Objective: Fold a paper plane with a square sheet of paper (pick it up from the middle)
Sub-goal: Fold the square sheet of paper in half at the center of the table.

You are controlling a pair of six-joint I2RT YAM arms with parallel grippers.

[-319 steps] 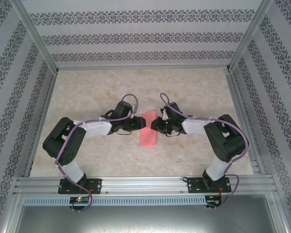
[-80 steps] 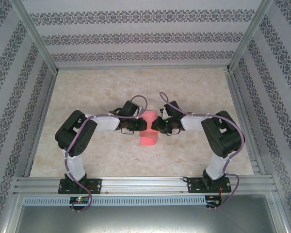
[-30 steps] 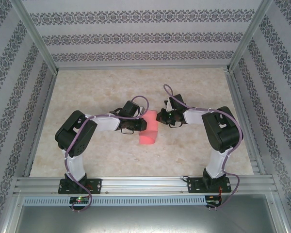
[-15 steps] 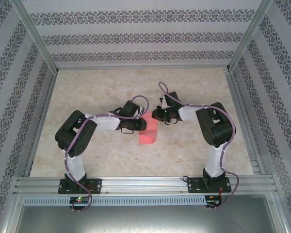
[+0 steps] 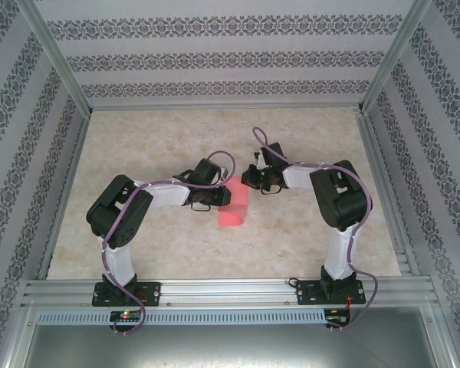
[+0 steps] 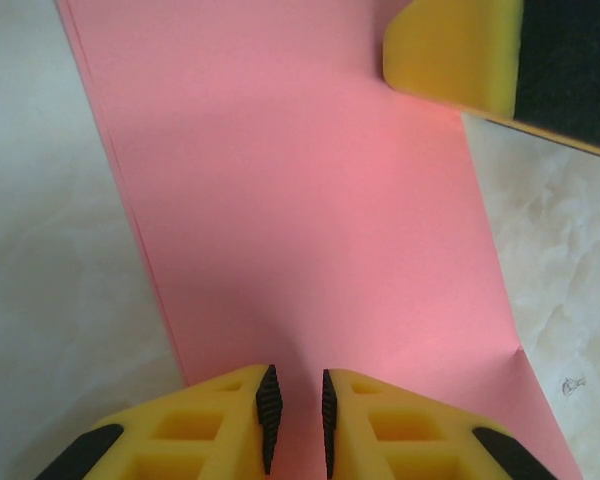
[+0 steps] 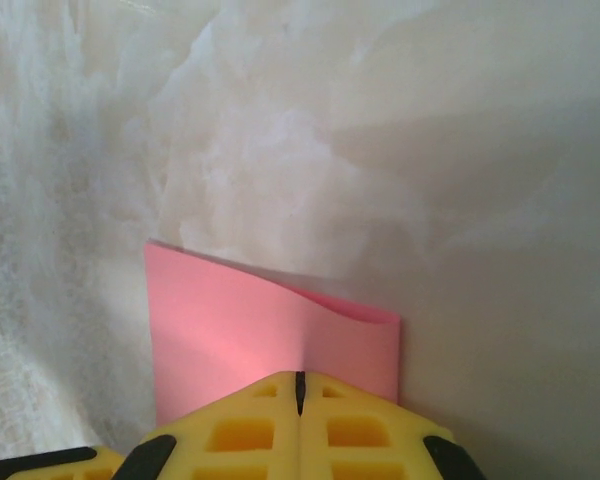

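Note:
The square sheet of paper lies on the table between the arms, salmon-pink and folded into a long strip. My left gripper rests over its left side. In the left wrist view its fingertips stand a narrow gap apart above the flat paper, with nothing pinched between them. My right gripper is at the strip's far right corner, and its yellow finger sits on the paper's edge. In the right wrist view that gripper is shut, tips down on the paper, whose far edge lifts slightly.
The pale marbled table is walled by patterned panels at the back and sides. An aluminium rail carrying both arm bases runs along the near edge. Open tabletop surrounds the paper.
My right gripper has moved slightly away from me, along the strip's right edge to its far right corner. The left arm has shifted its elbow right and lowered and turned its gripper.

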